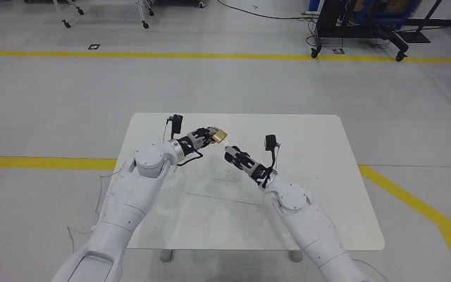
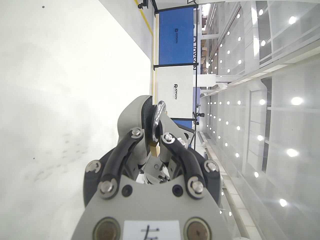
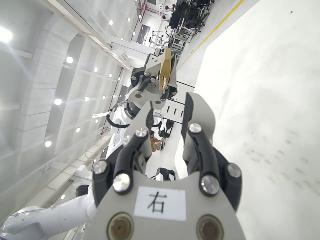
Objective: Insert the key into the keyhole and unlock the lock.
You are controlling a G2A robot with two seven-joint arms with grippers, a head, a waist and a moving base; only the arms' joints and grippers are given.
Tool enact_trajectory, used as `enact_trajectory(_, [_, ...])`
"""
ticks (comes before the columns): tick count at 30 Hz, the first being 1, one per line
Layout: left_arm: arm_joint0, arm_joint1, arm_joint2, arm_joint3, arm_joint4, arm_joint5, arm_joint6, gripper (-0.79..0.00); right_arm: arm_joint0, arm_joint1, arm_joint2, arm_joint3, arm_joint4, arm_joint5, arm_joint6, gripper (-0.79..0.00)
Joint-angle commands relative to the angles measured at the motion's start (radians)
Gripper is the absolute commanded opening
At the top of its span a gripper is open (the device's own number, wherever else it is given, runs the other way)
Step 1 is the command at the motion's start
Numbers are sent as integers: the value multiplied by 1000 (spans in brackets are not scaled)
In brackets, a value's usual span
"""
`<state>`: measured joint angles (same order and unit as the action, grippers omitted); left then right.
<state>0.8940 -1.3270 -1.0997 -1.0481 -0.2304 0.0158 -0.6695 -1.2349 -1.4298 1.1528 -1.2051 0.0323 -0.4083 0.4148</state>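
Two grippers meet above the top view's centre, over a matte white table (image 1: 317, 211). Left gripper (image 1: 211, 135) clamps a smooth brass padlock (image 1: 220, 134) with chrome shackle (image 2: 158, 116); a silvery key (image 3: 164, 89) juts from its base. Right gripper (image 3: 169, 101) holds its ribbed fingers apart near the key.

White worktop (image 1: 317, 211), rounded corners, on pale grey floor (image 1: 211, 84). Yellow floor lines (image 1: 211, 55) beyond and beside worktop. Black wheeled frame (image 1: 359, 41) at far right. Blue panel (image 2: 175, 38), white panel (image 2: 175, 88) side by side. Ceiling lights (image 2: 296, 100) in rows.
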Motion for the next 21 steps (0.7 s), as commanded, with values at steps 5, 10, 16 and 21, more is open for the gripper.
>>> enact_trajectory(5, [2,1,-3,-4,-1,-1,-5,-785,4,-1,-5,7,0,-5,-29,-659])
enact_trajectory(10, [3,1,-1,-8,4,0,-10,-785,13,-2,-9,19,14,-1,-37,-662])
enact_trajectory(16, [4,1,2,-11,9,-2,-19,-785,26,-5,-17,35,34,-4,-36,-785])
enact_trajectory(21, [3,1,6,-13,16,-1,-27,-785,36,-7,-24,44,47,-6,-37,-785])
